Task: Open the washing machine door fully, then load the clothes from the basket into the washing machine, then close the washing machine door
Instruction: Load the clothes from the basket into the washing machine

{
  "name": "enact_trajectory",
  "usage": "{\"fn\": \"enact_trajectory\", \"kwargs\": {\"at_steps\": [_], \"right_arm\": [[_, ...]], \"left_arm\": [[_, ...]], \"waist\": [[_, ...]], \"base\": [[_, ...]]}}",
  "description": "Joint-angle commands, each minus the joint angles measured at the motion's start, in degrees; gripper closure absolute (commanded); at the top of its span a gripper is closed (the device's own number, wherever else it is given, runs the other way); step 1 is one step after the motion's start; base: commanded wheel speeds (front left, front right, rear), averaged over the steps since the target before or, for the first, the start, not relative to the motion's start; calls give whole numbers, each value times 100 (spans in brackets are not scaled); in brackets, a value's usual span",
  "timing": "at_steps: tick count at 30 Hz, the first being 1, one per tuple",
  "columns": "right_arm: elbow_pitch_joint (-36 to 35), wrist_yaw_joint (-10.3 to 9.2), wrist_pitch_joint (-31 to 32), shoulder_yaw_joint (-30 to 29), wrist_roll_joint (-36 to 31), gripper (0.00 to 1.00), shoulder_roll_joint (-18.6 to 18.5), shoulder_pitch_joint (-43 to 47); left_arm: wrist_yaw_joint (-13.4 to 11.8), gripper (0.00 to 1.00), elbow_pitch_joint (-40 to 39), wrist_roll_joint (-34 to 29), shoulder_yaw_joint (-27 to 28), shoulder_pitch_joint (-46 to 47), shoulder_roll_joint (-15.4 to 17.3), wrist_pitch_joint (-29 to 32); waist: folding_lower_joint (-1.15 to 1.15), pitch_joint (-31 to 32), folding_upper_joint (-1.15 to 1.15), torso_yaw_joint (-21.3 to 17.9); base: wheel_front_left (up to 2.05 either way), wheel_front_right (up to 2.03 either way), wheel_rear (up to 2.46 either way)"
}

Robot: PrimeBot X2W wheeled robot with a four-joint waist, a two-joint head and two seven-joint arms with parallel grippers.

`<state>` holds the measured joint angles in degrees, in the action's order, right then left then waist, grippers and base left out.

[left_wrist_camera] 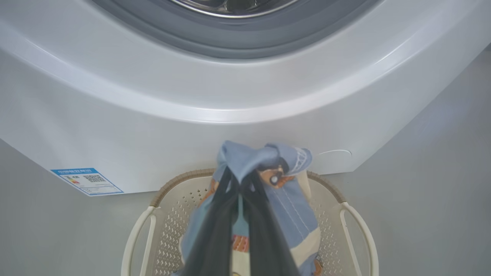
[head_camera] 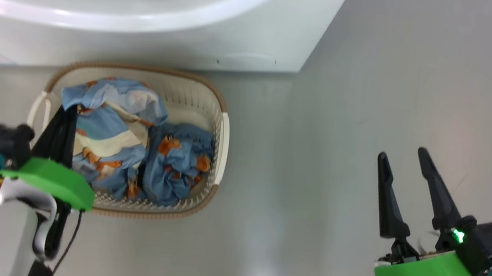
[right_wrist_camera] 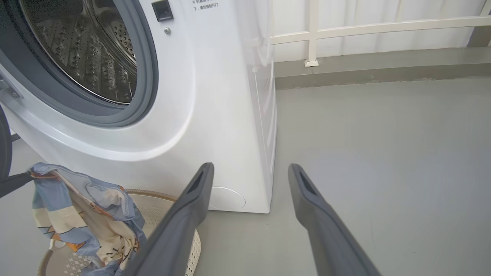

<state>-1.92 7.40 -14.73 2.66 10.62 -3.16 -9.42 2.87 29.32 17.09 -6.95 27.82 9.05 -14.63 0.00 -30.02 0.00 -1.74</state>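
Loading: our left jaws pinch clothes (left_wrist_camera: 264,161) above the basket (head_camera: 141,68), right jaws spread; next we lift into the drum (right_wrist_camera: 88,50), upper left.

**Surfaces & materials, quick pass**

Washing machine (head_camera: 156,22): white shell, glossy, smooth, w/ soft highlights. Gasket (right_wrist_camera: 147,84): grey rubber, matt. Drum (right_wrist_camera: 84,53): shiny perforated steel. Sticker (left_wrist_camera: 87,181): printed paper or film, slight gloss. Basket (head_camera: 222,144): cream plastic, perforated walls, semi-matt; rim (head_camera: 141,68) brown, woven-look texture. Clothes (head_camera: 178,162): soft cloth, matt, crumpled. Floor (head_camera: 399,91): grey, smooth, faint sheen. Right gripper (head_camera: 403,155) & left gripper (head_camera: 66,109) fingers (right_wrist_camera: 318,222): dark matt plastic. Mounts (head_camera: 55,181): bright green plastic, smooth. Forearms (head_camera: 0,238): pale smooth casing, approx satin
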Motion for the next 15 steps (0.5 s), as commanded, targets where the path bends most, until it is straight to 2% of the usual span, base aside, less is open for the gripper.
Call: {"fn": "enact_trajectory", "kwargs": {"at_steps": [1,8,15], "right_arm": [[-88,9,-27,112,-13,0,28,162],[33,9,-27,144,17,0,28,408],[87,9,-27,142,55,0,28,655]], "left_arm": [[-49,100,-270,32,249,-224,131,-36],[-83,100,-1420,-47,671,-1049,-49,-37],[-135,100,-2512,-176,862,-1731,-168,-37]], "waist": [[0,554,0,49],[0,1198,0,65],[0,1739,0,76]], "base": [[0,0,0],[0,0,0],[0,0,0]]}}
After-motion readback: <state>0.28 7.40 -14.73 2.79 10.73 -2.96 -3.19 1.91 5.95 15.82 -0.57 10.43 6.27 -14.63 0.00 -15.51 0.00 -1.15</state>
